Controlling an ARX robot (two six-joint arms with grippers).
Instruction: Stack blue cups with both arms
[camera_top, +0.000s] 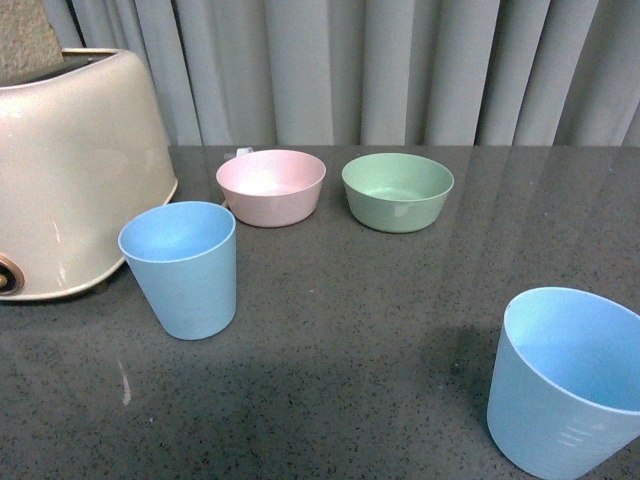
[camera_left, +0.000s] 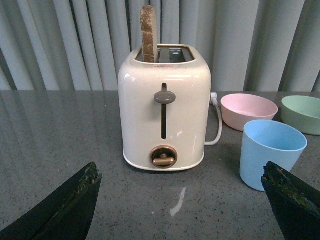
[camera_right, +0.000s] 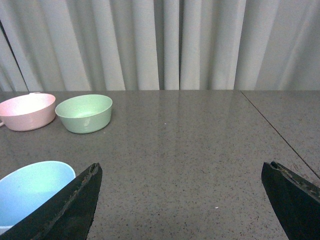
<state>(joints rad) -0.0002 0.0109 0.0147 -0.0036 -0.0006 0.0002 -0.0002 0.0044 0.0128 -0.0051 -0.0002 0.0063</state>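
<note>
Two light blue cups stand upright and apart on the dark table. One blue cup (camera_top: 185, 268) is at the left next to the toaster; the left wrist view has it as the blue cup (camera_left: 270, 152) just behind one black finger. The other blue cup (camera_top: 563, 383) is at the near right, and its rim (camera_right: 31, 192) shows behind a finger in the right wrist view. My left gripper (camera_left: 181, 172) is open over bare table facing the toaster. My right gripper (camera_right: 181, 172) is open over bare table. Neither arm shows in the front view.
A cream toaster (camera_top: 70, 170) with a slice of toast (camera_left: 148, 34) in it stands at the left. A pink bowl (camera_top: 271, 186) and a green bowl (camera_top: 397, 190) sit side by side at the back. Grey curtains (camera_top: 400, 70) hang behind the table.
</note>
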